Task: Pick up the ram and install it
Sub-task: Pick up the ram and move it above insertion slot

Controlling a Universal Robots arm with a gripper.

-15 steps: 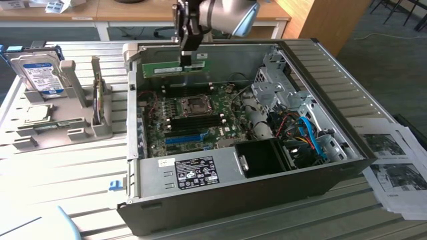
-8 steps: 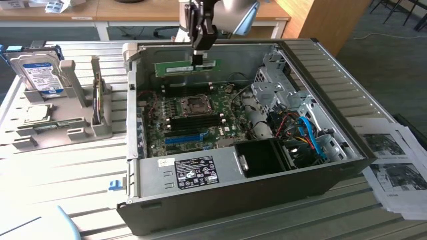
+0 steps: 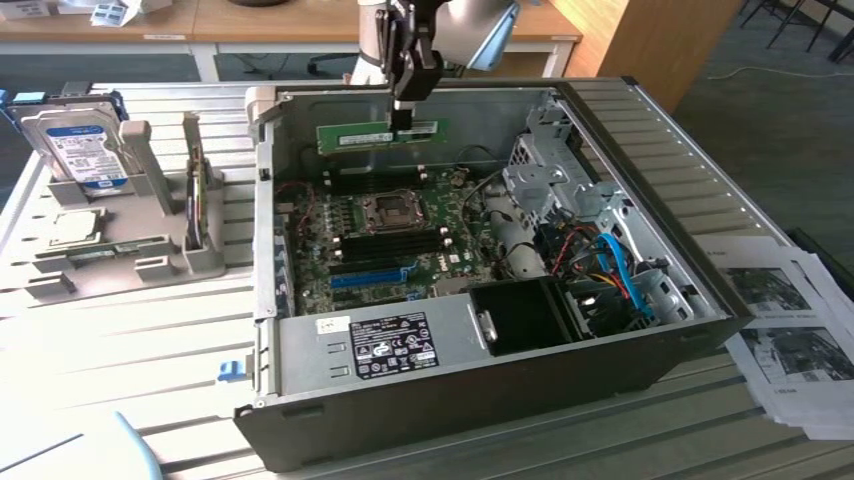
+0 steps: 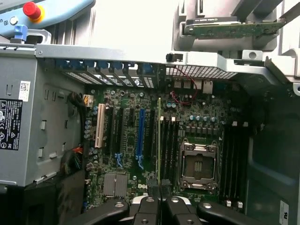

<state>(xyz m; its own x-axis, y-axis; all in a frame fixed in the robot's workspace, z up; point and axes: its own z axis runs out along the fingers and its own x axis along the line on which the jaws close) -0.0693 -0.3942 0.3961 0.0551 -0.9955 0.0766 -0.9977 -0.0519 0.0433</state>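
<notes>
The arm [image 3: 467, 25] comes into the exterior view at 12 o'clock and points down toward 6 o'clock. At its end hangs the dark gripper [image 3: 399, 122], thin and upright. Its two black fingers [image 4: 149, 200] are squeezed close, with just a thin gap between them. They pinch the ram [image 3: 378, 134] by its top edge, a bit toward its 3 o'clock end. The ram hangs level under the fingertips.

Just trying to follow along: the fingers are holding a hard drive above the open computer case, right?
Not quite: what the fingers are shut on is the ram, a green circuit-board stick, held above the open computer case. The exterior view shows it.
</notes>
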